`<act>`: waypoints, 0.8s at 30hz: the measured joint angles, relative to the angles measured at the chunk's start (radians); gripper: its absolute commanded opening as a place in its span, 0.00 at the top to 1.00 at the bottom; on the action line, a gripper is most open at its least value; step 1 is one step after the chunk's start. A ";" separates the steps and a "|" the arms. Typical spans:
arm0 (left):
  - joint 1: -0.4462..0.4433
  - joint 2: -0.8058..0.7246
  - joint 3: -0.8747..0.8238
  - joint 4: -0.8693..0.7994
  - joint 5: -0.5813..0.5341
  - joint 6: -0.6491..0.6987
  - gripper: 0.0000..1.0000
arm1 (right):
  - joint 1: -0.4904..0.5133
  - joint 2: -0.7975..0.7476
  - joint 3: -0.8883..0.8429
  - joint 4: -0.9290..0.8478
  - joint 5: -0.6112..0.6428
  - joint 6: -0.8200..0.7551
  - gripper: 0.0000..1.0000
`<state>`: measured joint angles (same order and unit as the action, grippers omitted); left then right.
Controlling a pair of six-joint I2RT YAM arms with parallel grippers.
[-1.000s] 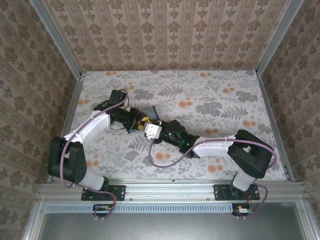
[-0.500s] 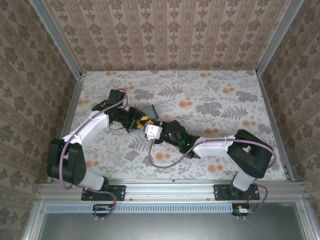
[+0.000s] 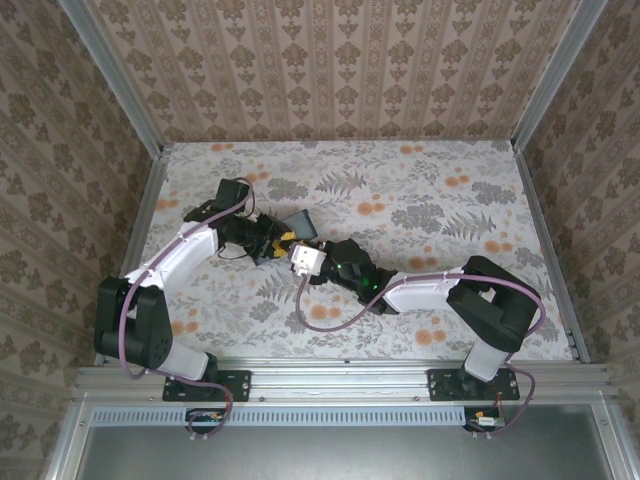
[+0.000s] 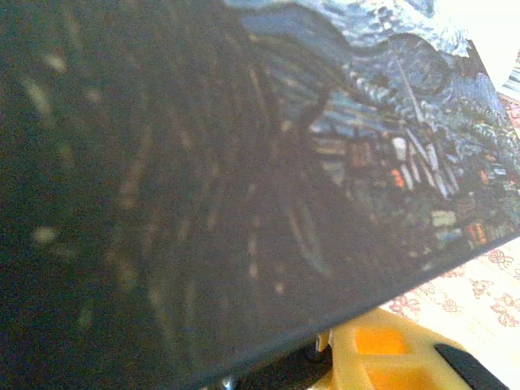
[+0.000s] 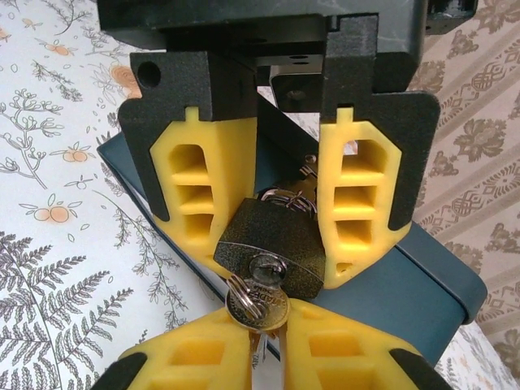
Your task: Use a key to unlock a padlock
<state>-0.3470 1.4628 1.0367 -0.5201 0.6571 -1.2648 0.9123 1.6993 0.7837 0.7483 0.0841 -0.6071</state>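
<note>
A dark padlock (image 5: 268,253) hangs between the yellow fingers (image 5: 199,203) of my left gripper (image 5: 275,231), which is shut on its body. A silver key (image 5: 258,307) sits in the keyhole, a ring through its head. My right gripper (image 5: 275,323) comes from below, part open around the key's head. From above, the two grippers meet at mid-table, left gripper (image 3: 275,242) facing right gripper (image 3: 293,254), the padlock hidden between them. In the left wrist view one yellow finger (image 4: 390,357) shows under a dark painted book cover (image 4: 244,162).
A blue-grey book (image 5: 406,280) is tilted up behind the padlock, seen from above as a dark slab (image 3: 300,221) just behind the grippers. Floral tablecloth (image 3: 430,200) spreads all round, ringed by patterned walls and metal posts (image 3: 150,160).
The right wrist has edged slightly away from the near edge, toward the left gripper. The left arm has not moved.
</note>
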 measured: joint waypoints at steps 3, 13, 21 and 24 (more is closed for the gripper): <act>0.000 0.000 -0.003 0.005 -0.001 -0.001 1.00 | 0.001 0.000 0.001 -0.011 0.005 0.032 0.84; -0.007 0.000 -0.003 0.009 0.001 -0.014 1.00 | 0.026 0.000 0.001 -0.003 0.064 0.062 0.79; -0.007 -0.010 -0.011 0.020 0.000 -0.019 1.00 | 0.029 0.000 0.001 0.005 0.071 0.039 0.65; -0.006 -0.014 -0.012 0.024 0.000 -0.019 1.00 | 0.040 0.000 0.002 0.010 0.089 0.022 0.64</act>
<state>-0.3534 1.4487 1.0248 -0.4957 0.6571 -1.2835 0.9527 1.6993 0.7853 0.7582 0.1726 -0.5850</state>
